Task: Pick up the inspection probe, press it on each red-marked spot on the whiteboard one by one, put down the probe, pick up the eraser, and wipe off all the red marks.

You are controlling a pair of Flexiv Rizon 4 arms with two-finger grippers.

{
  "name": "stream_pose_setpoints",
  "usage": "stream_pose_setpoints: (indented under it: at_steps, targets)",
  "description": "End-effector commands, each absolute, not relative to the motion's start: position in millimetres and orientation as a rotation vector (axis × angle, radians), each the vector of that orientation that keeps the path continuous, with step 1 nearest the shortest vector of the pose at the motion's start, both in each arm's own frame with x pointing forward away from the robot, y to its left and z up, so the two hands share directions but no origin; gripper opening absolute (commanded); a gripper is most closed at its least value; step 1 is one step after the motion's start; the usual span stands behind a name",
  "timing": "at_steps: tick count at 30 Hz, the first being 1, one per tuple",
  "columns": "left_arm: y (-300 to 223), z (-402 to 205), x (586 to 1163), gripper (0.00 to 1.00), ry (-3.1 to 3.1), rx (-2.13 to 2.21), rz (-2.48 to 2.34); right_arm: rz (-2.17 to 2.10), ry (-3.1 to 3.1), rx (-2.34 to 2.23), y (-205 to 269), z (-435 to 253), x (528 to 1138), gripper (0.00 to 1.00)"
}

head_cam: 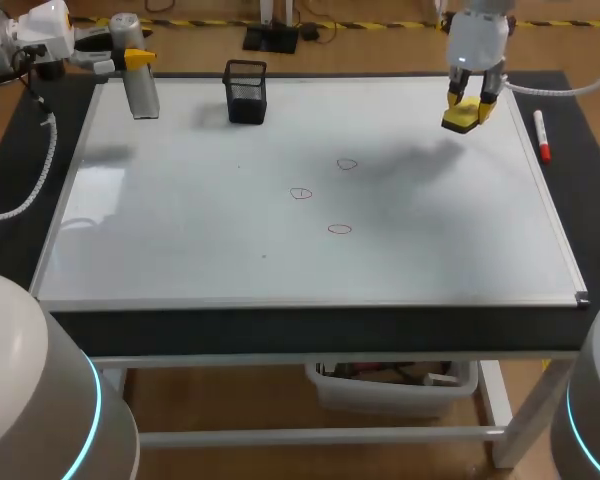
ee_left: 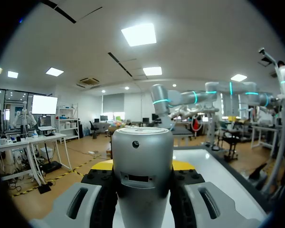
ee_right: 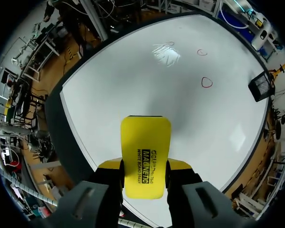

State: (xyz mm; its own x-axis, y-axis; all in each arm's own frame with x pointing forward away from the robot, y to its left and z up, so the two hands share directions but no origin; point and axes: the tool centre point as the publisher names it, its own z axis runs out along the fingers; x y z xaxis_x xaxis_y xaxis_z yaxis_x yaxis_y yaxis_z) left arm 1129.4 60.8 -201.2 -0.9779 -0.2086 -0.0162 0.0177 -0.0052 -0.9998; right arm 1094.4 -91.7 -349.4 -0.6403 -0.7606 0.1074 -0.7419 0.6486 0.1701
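Observation:
My left gripper (head_cam: 137, 60) is shut on the silver cylindrical inspection probe (head_cam: 143, 92), which it holds upright at the whiteboard's (head_cam: 180, 230) far left corner. In the left wrist view the probe (ee_left: 142, 166) fills the gap between the fingers (ee_left: 100, 190). My right gripper (head_cam: 470, 100) hangs above the board's far right part, shut on the yellow eraser (head_cam: 463, 115). The eraser (ee_right: 145, 159) shows clamped between the yellow tips. Three small red circles lie mid-board (head_cam: 347, 164), (head_cam: 300, 193), (head_cam: 340, 229); two red circles (ee_right: 206, 82), (ee_right: 202, 52) show ahead of the eraser.
A black mesh pen holder (head_cam: 246, 91) stands at the far edge of the board, right of the probe, and also shows as the holder (ee_right: 262, 85) in the right wrist view. A red marker (head_cam: 542, 136) lies on the dark table beside the board's right edge.

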Motion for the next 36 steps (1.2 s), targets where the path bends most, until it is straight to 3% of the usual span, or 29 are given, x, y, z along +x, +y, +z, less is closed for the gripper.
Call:
stream_pose_setpoints:
  at_steps: [1, 27, 36]
  targets:
    - [59.6, -199.3, 1127.5, 0.0, 2.094, -0.207, -2.103, -0.002, -2.745, 1.276, -92.3, -346.5, 1089.0, 0.0]
    - [59.6, -199.3, 1127.5, 0.0, 2.094, -0.207, -2.103, -0.002, -2.745, 1.276, -92.3, -346.5, 1089.0, 0.0]
    - [8.1, -195.7, 1107.1, 0.0, 2.116, -0.063, -2.202, -0.002, -2.745, 1.276, -92.3, -346.5, 1089.0, 0.0]
